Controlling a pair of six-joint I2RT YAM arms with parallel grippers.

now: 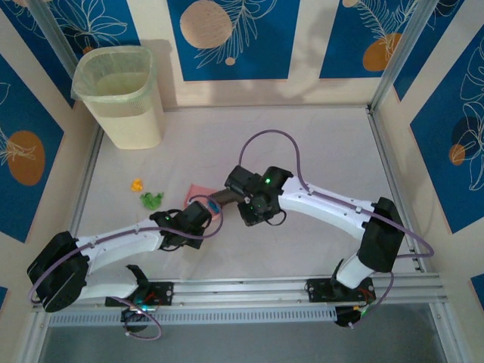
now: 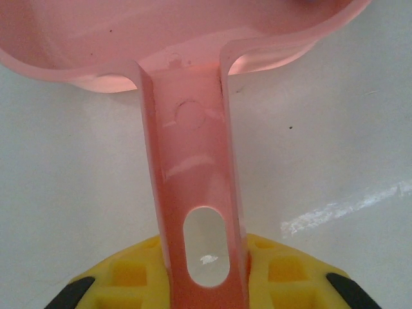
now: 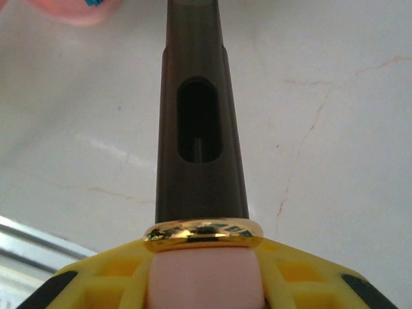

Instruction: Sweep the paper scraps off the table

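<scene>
Yellow-padded left gripper (image 2: 205, 280) is clamping the pink plastic dustpan (image 2: 161, 38), right gripper (image 3: 203, 270) is holding a dark brush handle (image 3: 199, 129), and orange and green paper scraps (image 1: 151, 200) are lying frame-left of the pan, nearer the left arm.

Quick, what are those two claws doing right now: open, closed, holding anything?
The left gripper is closed, holding the pink dustpan by its handle.
The right gripper is closed, holding a dark handle.

Top external view high behind the near edge, facing down over the whole table (image 1: 318, 151), wrist views low and close, both catching the pink dustpan (image 2: 193, 38).
</scene>
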